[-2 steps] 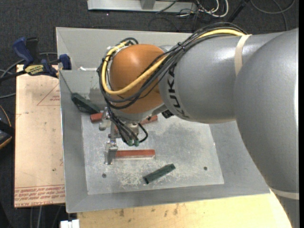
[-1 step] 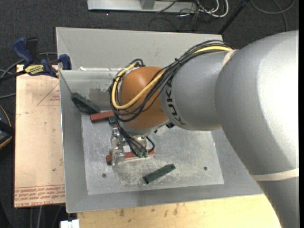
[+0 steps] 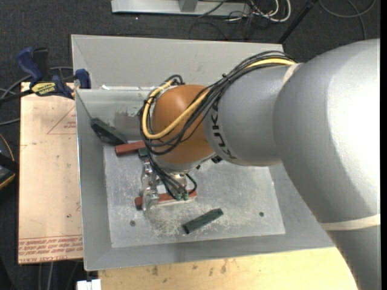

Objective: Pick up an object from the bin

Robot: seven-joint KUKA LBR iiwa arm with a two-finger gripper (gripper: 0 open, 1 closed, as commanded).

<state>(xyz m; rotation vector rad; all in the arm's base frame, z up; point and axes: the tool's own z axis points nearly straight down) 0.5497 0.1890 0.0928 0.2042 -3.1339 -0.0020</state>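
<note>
My gripper (image 3: 158, 187) hangs low over the middle of the bin, just under the arm's orange cover. A thin red bar (image 3: 172, 199) lies on the bin floor right beneath it, its ends sticking out to the left and right of the gripper. The gripper sits on or just above this bar; I cannot tell whether it touches it. A dark green bar (image 3: 202, 220) lies a little to the front right, apart from the gripper.
A red-brown bar (image 3: 129, 148) lies at the back left, partly under the orange cover. Beside it a dark, flat thing (image 3: 107, 132) leans against the left wall. The arm hides much of the bin's right and back.
</note>
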